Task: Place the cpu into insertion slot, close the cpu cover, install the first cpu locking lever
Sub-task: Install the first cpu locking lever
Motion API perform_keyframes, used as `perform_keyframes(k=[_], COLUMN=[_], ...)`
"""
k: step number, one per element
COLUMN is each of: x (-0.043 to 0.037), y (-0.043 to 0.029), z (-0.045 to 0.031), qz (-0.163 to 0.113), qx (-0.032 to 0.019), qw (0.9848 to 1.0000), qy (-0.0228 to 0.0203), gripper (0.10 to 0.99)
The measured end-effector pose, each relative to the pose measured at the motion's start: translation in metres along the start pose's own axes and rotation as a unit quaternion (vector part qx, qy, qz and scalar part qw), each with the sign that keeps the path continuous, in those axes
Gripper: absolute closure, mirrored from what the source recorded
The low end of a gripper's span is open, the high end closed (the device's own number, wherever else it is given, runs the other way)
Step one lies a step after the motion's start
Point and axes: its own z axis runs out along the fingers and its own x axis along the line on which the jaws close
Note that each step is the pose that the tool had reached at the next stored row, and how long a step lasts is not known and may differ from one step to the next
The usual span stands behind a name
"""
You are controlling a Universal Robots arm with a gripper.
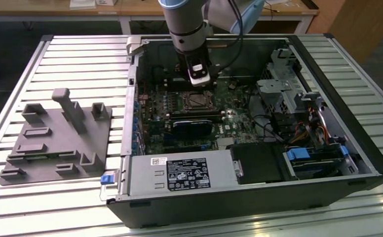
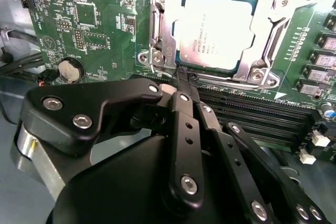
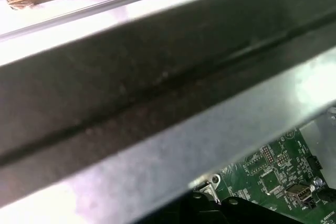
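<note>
Gripper (image 2: 181, 85) closed, black fingers (image 2: 185, 129) pressed together with nothing seen between them, tips down at the edge of the cpu cover (image 2: 265, 40), right by a thin locking lever (image 2: 157, 30) running along the socket's side; can't tell if the tips actually touch the lever. In the exterior view the gripper (image 1: 199, 83) hangs from the arm (image 1: 186, 24) inside the open computer case (image 1: 349, 163), just on the far side of the insertion slot (image 1: 198, 100). The cpu (image 2: 218, 30) sits in the slot, pale metal face up, silvery cover frame lying flat around it, centre cut-out showing the chip. Green motherboard (image 2: 89, 19) all around; coin battery (image 2: 70, 69) on it off to one side of the socket, black memory slots (image 2: 262, 114) alongside the gripper. Exterior view: blue-black card (image 1: 191, 126) on the near side of the socket, power supply box (image 1: 178, 173) at the case's near edge, drive cage (image 1: 280, 81) to the exterior view's right. Grey fixture plate (image 1: 53, 143) with upright pegs lies on the slatted table (image 1: 20, 69), well apart, to the exterior view's left. First wrist view: grey metal case wall (image 3: 157, 103) close up, a corner of green board (image 3: 273, 177).
</note>
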Motion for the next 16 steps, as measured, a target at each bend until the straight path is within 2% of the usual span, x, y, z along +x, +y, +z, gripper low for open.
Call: perform_keyframes(k=[9, 11, 14, 16], x=[-0.0008, -0.0011, -0.0014, -0.0014], y=[-0.0009, -0.0011, -0.0010, -0.0009], z=[0.0016, 0.0019, 0.0022, 0.0021], qz=[0.001, 0.002, 0.004, 0.004], qx=[-0.0029, -0.0058, -0.0132, -0.0138], qw=[1.0000, 1.0000, 0.9999, 0.9999], qy=[0.0015, 0.0030, 0.0063, 0.0065], gripper=[0.980, 0.980, 0.980, 0.980])
